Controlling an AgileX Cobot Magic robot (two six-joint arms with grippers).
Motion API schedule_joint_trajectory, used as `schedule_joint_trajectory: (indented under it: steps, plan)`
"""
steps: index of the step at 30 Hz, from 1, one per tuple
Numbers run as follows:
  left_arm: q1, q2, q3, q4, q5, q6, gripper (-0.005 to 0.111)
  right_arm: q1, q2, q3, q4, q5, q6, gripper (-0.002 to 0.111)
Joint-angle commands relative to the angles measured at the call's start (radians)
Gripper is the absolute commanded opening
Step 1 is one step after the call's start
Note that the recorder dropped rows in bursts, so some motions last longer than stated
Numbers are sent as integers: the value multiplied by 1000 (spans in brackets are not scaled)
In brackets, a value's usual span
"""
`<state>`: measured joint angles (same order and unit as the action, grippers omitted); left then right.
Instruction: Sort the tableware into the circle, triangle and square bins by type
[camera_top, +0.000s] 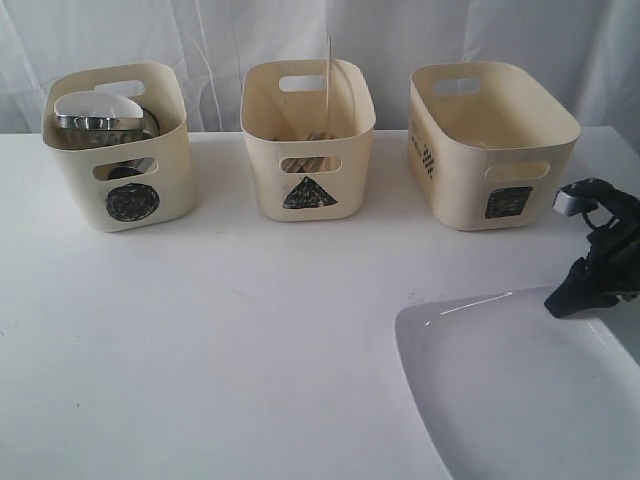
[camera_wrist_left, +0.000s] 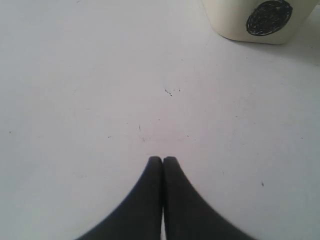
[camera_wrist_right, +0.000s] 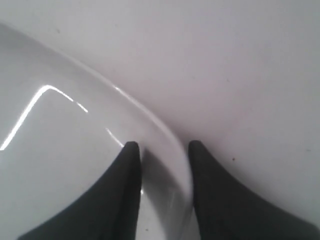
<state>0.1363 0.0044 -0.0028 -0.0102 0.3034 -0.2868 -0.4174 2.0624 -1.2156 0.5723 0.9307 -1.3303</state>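
Right gripper (camera_wrist_right: 162, 147): observe that its two black fingers (camera_wrist_right: 125, 190) stand spread and straddle the rim of the large white rounded-square plate (camera_top: 500, 390). One finger is over the plate's inner face and the other over the white table (camera_top: 250, 330) just outside the rim. Neither finger visibly presses the rim.

In the exterior view, the right arm (camera_top: 605, 235) enters from the right edge with its wrist angled downward to the plate's far corner. The plate lies flat at the near right.

Check the left gripper (camera_wrist_left: 162, 160): its fingers are pressed together, empty, above bare table.

Behind, you see three cream plastic bins. The circle bin (camera_top: 150, 180) holds an upturned small white bowl (camera_top: 98, 104) on steel vessels (camera_top: 95, 122). The triangle bin (camera_top: 262, 140) holds an upright wooden chopstick (camera_top: 329, 70). The square bin (camera_top: 490, 150) stands turned at an angle.
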Motion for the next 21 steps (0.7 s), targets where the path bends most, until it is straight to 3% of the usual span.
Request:
schedule_joint_trajectory:
  steps: [1,12,21]
  plan:
    - [0,-4,3,-11,11,0,0,1,-2,19,-123,-144,37,0]
    - [0,-4,3,-11,11,0,0,1,-261,19,-97,-107,37,0]
    - [0,-4,3,-11,11,0,0,4,-275,19,-31,-100,145,0]
